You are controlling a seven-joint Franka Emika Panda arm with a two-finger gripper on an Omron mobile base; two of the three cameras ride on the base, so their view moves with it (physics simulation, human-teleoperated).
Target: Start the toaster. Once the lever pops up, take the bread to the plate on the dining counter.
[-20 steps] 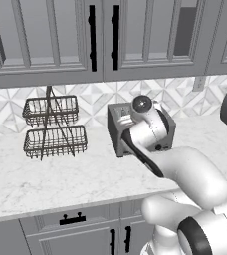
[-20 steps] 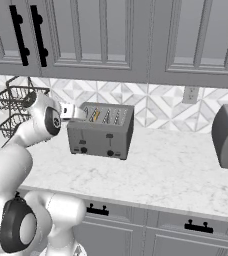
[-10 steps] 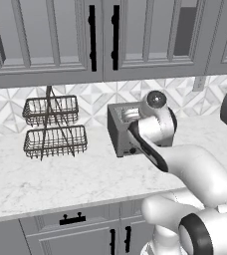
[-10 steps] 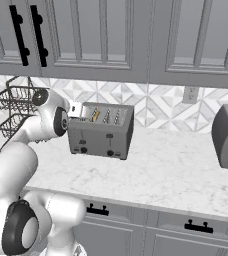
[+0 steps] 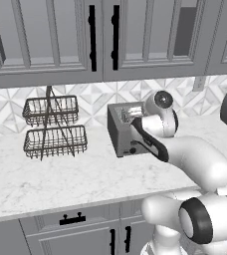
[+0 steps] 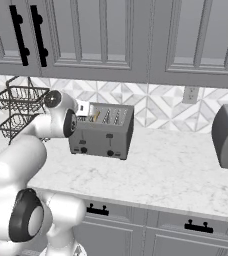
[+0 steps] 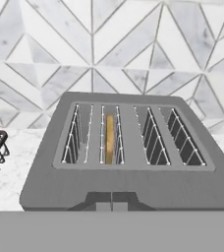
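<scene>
bread (image 7: 109, 138) stands upright in toaster (image 7: 124, 170) slot

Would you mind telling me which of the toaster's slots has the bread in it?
In the hand view, the bread stands on edge in the toaster's second slot from the left; the other slots show only wire guides.

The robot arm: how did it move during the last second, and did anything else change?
The arm's wrist swung right and a little up in the left base view, ending close beside the toaster. Nothing was taken hold of or let go. The toaster, the bread in its slot and the wire basket rack stayed put.
</scene>
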